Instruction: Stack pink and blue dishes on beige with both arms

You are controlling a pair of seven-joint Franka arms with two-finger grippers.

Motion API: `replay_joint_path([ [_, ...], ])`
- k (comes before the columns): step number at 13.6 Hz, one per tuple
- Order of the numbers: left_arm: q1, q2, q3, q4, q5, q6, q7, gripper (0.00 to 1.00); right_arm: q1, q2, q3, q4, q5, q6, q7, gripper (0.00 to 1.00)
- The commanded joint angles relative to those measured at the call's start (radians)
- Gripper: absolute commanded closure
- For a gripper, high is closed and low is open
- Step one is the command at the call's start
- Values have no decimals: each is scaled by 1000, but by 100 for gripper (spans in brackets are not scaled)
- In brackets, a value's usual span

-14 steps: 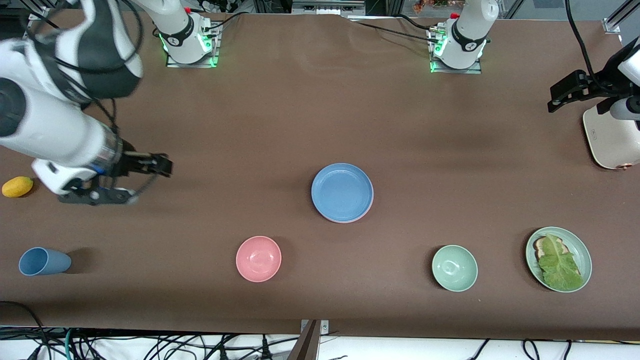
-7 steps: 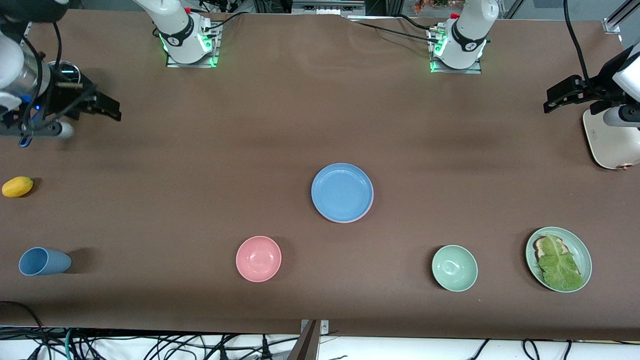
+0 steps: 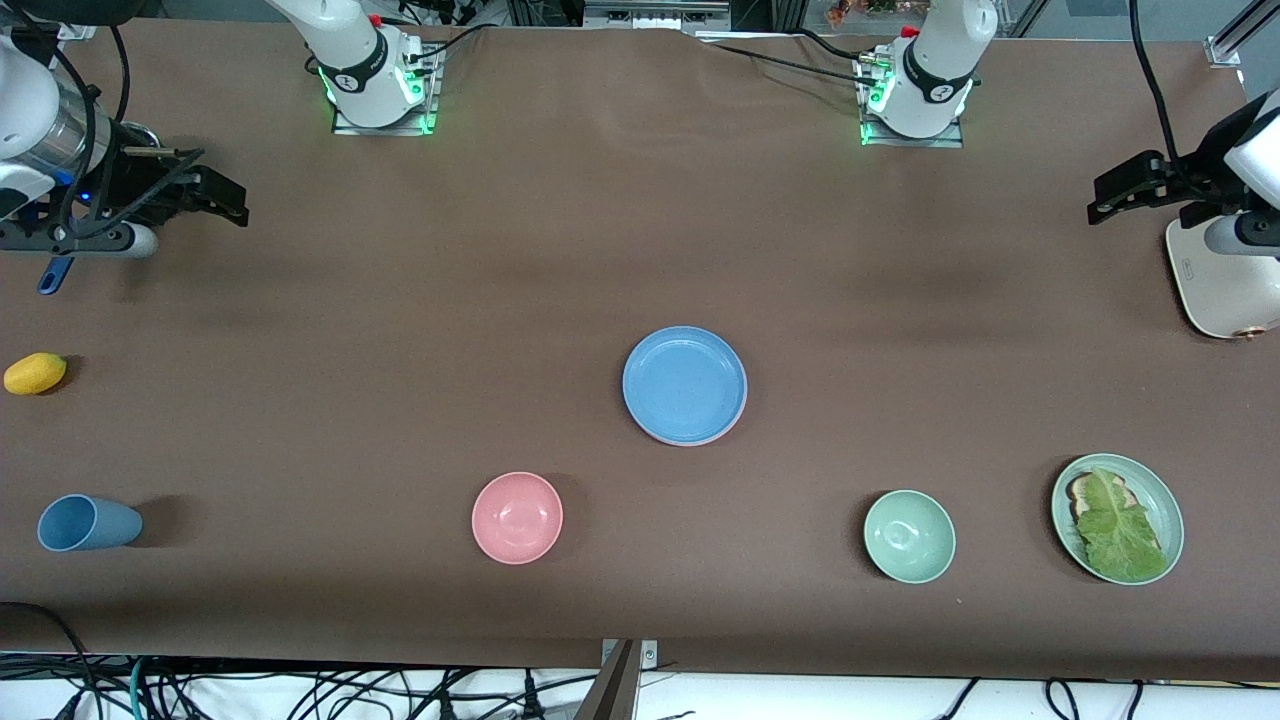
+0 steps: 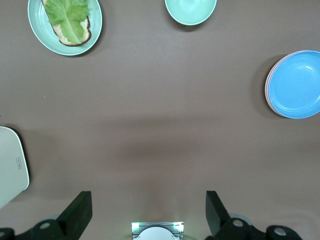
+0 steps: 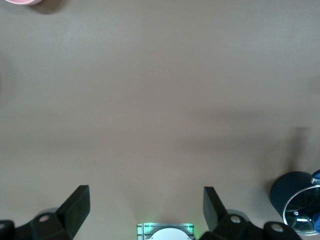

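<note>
The sky-blue plate point(image 3: 685, 385) lies at the table's middle on top of a stack. The pink plate's rim point(image 4: 268, 92) peeks out beneath it in the left wrist view. The beige plate is hidden. My right gripper point(image 3: 232, 200) hangs open and empty over the right arm's end of the table, well away from the stack. The right wrist view shows its fingers point(image 5: 77, 207) wide apart over bare cloth. My left gripper point(image 3: 1100, 200) is open and empty over the left arm's end, with fingers point(image 4: 80, 212) spread.
Nearer the camera than the stack are a pink bowl point(image 3: 517, 517), a pale green bowl point(image 3: 909, 535) and a green plate with lettuce on bread point(image 3: 1117, 517). A blue cup point(image 3: 88, 523) and yellow fruit point(image 3: 35, 372) lie at the right arm's end. A cream appliance point(image 3: 1225, 285) stands under the left arm.
The right arm has swung away from the table's middle, from beside the yellow fruit back toward its own end, with its gripper open throughout. The left gripper has barely moved.
</note>
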Motion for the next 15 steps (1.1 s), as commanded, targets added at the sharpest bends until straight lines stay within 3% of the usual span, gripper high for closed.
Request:
replay_joint_path([
  [1, 10, 2, 2, 1, -18, -3, 19, 0, 7, 26, 10, 43, -9, 0, 0, 0],
  [7, 12, 10, 4, 1, -16, -3, 19, 0, 1, 31, 10, 101, -24, -29, -9, 0],
  [15, 13, 10, 5, 1, -17, -3, 19, 0, 10, 32, 12, 99, -14, -32, 3, 0],
])
